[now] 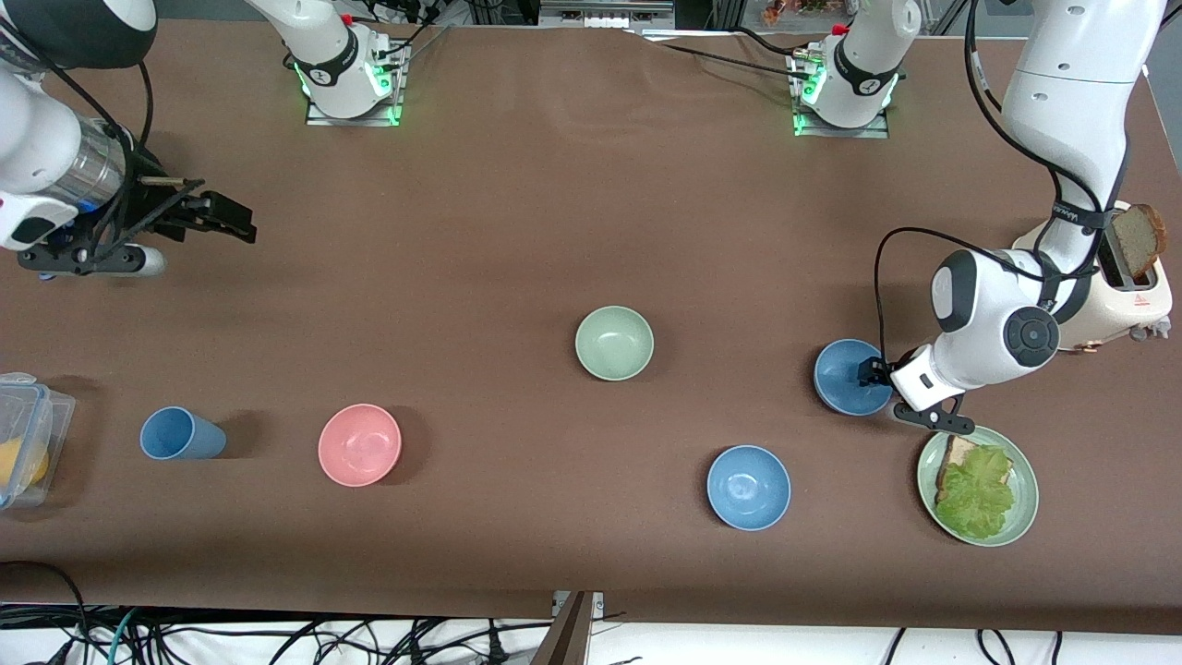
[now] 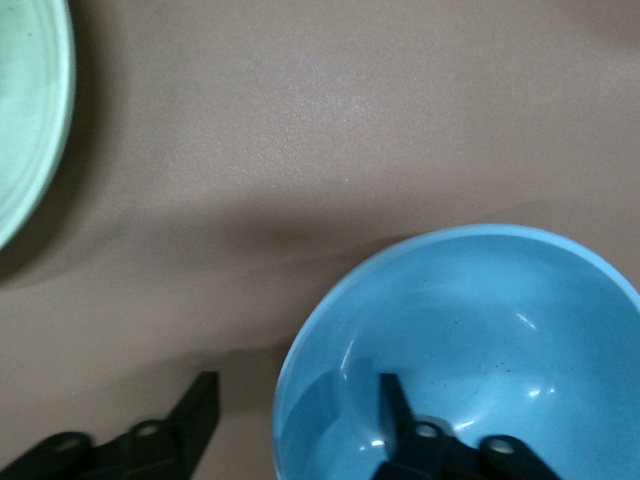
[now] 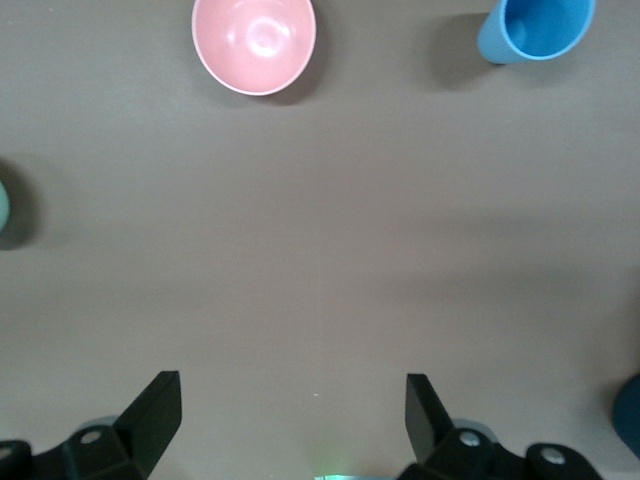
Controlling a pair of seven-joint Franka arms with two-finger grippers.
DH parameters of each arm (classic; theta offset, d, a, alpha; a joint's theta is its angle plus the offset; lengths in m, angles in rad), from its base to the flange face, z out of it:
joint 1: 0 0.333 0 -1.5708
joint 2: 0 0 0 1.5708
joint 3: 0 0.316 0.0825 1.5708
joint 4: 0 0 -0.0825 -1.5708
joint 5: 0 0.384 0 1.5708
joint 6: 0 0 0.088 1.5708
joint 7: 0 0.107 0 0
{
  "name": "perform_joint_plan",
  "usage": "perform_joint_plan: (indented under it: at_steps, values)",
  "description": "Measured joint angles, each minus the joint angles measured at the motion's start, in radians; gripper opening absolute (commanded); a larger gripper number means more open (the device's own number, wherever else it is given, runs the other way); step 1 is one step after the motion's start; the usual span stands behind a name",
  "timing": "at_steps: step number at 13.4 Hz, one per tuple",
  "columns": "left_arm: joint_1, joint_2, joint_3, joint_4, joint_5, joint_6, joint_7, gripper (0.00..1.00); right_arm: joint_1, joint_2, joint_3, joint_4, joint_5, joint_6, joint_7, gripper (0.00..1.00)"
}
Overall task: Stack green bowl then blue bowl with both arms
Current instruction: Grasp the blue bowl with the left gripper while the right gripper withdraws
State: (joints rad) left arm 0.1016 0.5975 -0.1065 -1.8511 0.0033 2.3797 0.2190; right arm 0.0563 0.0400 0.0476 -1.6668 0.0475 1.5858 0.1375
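Observation:
The green bowl [image 1: 614, 343] sits upright mid-table; its edge also shows in the right wrist view [image 3: 3, 210]. One blue bowl [image 1: 845, 379] stands toward the left arm's end of the table. My left gripper [image 1: 869, 373] is low at its rim and open. In the left wrist view [image 2: 297, 405] one finger [image 2: 395, 405] is inside that blue bowl [image 2: 500, 330] and the other finger [image 2: 200, 400] is outside it. A second blue bowl [image 1: 749, 487] sits nearer the front camera. My right gripper [image 1: 238, 224] waits open and empty [image 3: 290, 400] over bare table at the right arm's end.
A pink bowl [image 1: 359, 444] [image 3: 254, 42] and a blue cup [image 1: 180, 434] [image 3: 535, 25] stand toward the right arm's end. A clear box [image 1: 28, 443] is at that table end. A green plate [image 1: 1020, 517] [image 2: 30, 100] with bread and lettuce, and a toaster [image 1: 1122, 296], are beside my left arm.

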Motion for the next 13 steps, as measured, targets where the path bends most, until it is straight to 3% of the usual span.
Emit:
perform_joint_plan:
  at_steps: [8,13]
  values:
    - [-0.001,-0.036,-0.008,0.010,0.000,-0.043,0.039,0.00,0.000,0.007,0.007,0.006,-0.057,0.017,0.000,0.99]
    - [-0.033,-0.101,-0.086,0.138,-0.001,-0.300,-0.018,0.00,0.000,0.008,0.007,0.042,-0.073,0.016,0.000,0.99]
